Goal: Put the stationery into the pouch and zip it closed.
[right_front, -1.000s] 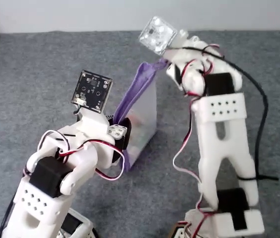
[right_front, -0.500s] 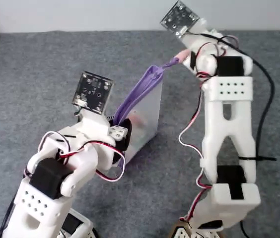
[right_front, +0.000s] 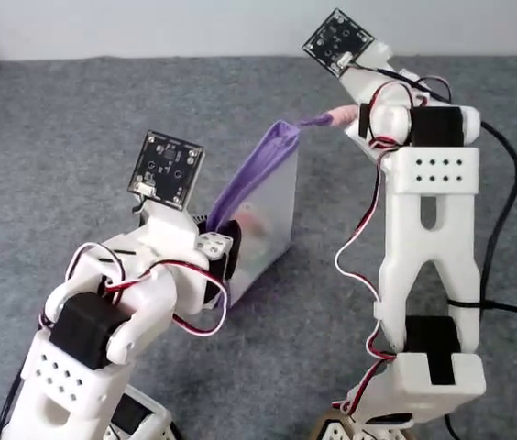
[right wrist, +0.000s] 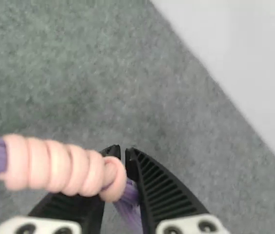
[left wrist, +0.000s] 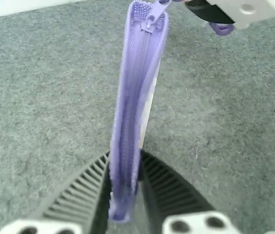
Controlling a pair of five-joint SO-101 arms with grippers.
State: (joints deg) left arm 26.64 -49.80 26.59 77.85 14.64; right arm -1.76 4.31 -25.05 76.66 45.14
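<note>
The left tool (left wrist: pixel 125 159) pinched the near end of the pouch (left wrist: pixel 136 92), which hung in the air above the table (right_front: pixel 75 128). The pouch was clear-walled and topped by a lilac zipper (left wrist: pixel 127 126), closed up to its slider (left wrist: pixel 150 21) at the far end. There the right tool (right wrist: pixel 123 152) gripped the pink coiled pull (right wrist: pixel 54 168) by its purple cord. Grey felt covered the table, and a white wall (right_front: pixel 148 27) lay beyond. The stationery (right_front: pixel 255 223) inside showed as a reddish blur.

The left arm (right_front: pixel 66 367) and right arm (right_front: pixel 428 229) are white shells with black servo blocks (right_front: pixel 437 126) and red-white cables (right_front: pixel 338 263); the left claw (left wrist: pixel 125 161) and right claw (right wrist: pixel 122 151) are black, ribbed.
</note>
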